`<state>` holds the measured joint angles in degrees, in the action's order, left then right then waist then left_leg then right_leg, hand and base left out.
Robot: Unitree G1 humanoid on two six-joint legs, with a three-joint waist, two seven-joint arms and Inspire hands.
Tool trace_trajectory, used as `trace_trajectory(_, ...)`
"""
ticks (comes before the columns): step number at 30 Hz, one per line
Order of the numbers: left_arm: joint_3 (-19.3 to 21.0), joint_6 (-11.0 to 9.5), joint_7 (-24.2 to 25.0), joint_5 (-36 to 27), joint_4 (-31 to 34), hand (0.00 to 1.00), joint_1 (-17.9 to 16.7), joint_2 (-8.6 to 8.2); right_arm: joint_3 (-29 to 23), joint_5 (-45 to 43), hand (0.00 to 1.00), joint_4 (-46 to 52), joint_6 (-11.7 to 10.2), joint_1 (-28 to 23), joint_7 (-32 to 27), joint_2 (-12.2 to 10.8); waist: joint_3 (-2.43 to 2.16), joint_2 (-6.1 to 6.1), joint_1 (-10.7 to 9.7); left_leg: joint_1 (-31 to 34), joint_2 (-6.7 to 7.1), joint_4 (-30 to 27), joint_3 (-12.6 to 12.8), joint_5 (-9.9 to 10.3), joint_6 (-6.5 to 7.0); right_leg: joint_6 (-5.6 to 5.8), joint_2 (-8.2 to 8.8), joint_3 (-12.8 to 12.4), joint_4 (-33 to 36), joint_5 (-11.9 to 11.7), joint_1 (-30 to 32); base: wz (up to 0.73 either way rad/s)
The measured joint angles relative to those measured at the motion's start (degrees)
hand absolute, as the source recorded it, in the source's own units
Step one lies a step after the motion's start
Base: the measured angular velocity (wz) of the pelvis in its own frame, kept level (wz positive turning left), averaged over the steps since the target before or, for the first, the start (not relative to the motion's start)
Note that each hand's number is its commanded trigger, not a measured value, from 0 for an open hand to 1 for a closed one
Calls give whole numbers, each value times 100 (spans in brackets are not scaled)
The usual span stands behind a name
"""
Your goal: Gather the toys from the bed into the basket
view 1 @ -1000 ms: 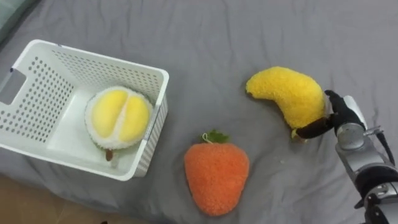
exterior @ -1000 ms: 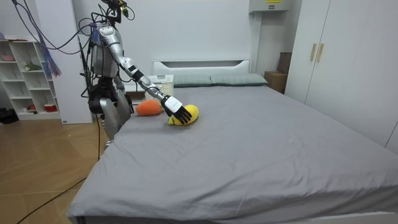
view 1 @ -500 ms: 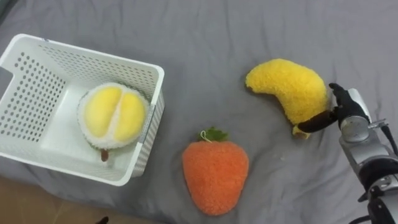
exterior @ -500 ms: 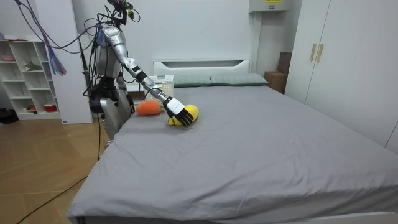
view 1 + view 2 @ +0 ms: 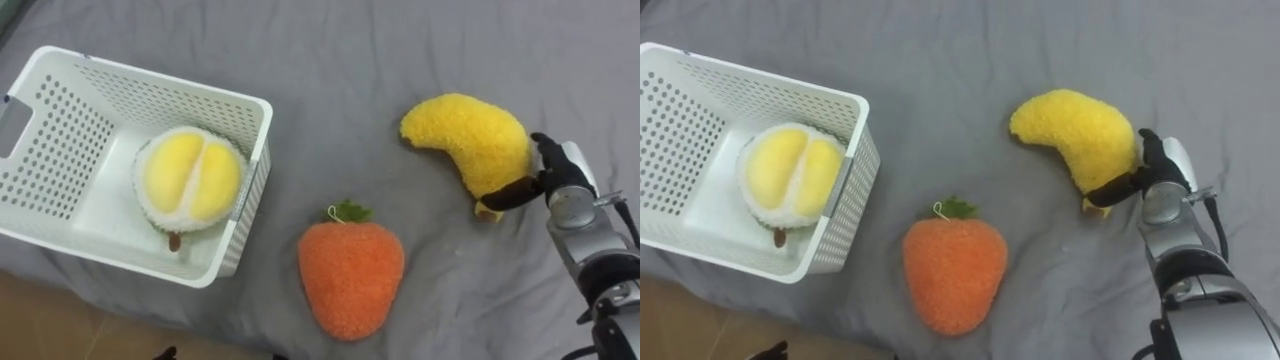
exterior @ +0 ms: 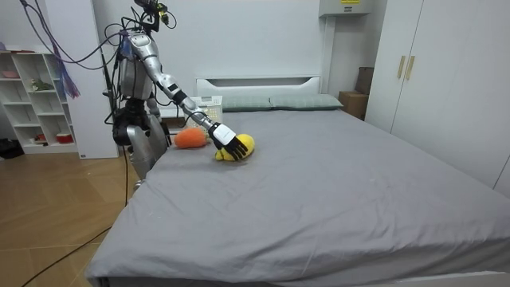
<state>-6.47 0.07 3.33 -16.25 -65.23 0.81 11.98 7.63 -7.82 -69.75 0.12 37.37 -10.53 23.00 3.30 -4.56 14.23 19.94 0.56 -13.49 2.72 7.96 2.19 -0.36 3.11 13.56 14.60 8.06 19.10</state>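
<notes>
Our right hand (image 5: 562, 182) holds open fingers (image 5: 510, 190) at one banana (image 5: 465, 140); we count one orange toy (image 5: 350, 278) on the bed (image 5: 400, 50), one durian (image 5: 190, 178) in one basket (image 5: 150, 97)

Three soft toys — one banana (image 5: 468, 142), one strawberry (image 5: 350, 280), one durian (image 5: 190, 178). One white basket (image 5: 170, 103), one bed (image 6: 319, 183) — and two pillows (image 6: 307, 101) at its head.

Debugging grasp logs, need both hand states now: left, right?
Left hand: cannot be told.
Right hand: open at one end of the yellow banana toy.
</notes>
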Motion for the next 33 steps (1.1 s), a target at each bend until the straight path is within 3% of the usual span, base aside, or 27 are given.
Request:
trace_trajectory(1, -56, -4, 0, 1, -3, 0, -1, 2, 19, -7, 91, -1, 0, 19, -13, 2, 8, 16, 35, 2, -1, 0, -1, 0, 0, 0, 4, 6, -2, 0, -1, 0)
trace_trajectory(2, -106, -8, 1, 1, -3, 0, -1, 1, 93, -8, 100, 0, 0, 92, -13, 2, 24, 40, 43, 6, -1, 0, 2, 0, 0, 0, 25, 14, -2, 0, 1, 0)
trace_trajectory(4, -166, -17, 7, 1, -4, 0, 12, -2, 266, -14, 100, 0, -4, 253, -18, 7, 45, 80, 44, 16, -1, 0, -1, 0, 0, 0, 29, 25, -2, 0, 13, 0)
trace_trajectory(14, -423, -24, 157, -36, -19, 0, 99, 13, 892, -385, 100, 21, -11, 409, -1, 90, 38, 140, 199, 40, 15, 3, -110, -1, 0, 2, 46, 194, 1, 2, -6, 4)
trace_trajectory(33, -343, -71, 247, -106, -41, 0, 84, 18, 871, -259, 100, 30, -62, 370, 137, 99, 32, 148, 185, 35, 30, -21, -287, -7, 0, 3, 91, 556, 4, 4, -106, 5)
